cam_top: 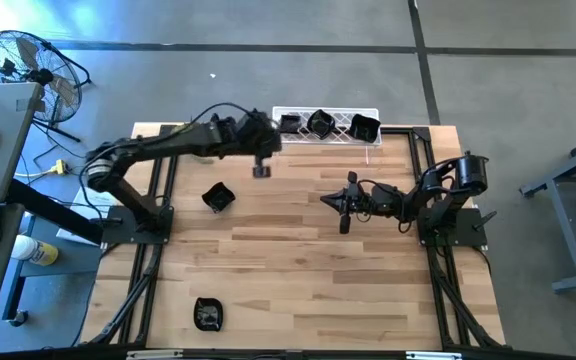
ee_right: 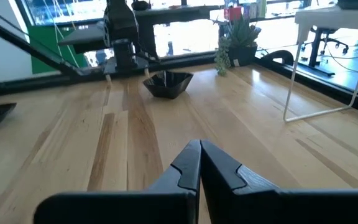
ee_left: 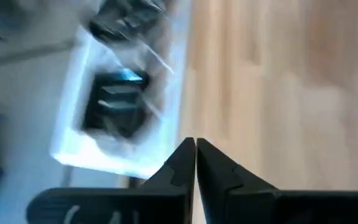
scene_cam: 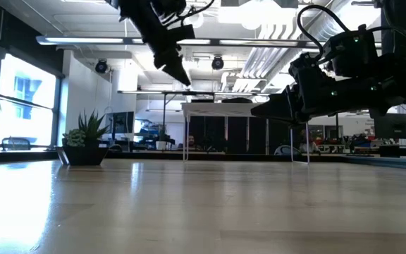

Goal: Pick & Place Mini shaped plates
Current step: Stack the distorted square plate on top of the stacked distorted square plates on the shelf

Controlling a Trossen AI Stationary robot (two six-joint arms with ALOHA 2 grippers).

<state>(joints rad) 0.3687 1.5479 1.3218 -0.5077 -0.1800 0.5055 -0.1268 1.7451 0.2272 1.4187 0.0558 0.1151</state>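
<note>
My left tool (cam_top: pixel 261 170) hangs pressed together and empty just before the rack (cam_top: pixel 373 114), where three plates (cam_top: pixel 319 123) sit. My right tool (cam_top: pixel 340 205) waits mid-tabletop (cam_top: pixel 298 270), pressed together too. One plate (cam_top: pixel 217 196) lies loose left of centre, another (cam_top: pixel 207 314) near the front edge.

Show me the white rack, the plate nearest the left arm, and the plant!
rack (cam_top: pixel 340 113), high view, its far rim.
plate (cam_top: pixel 218 197), high view, its middle.
plant (scene_cam: pixel 84 130), low view, its leaves.

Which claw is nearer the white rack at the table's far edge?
The left. The left claw hangs shut just in front of the white rack, near its left end; the right claw waits farther away over mid-table.
</note>
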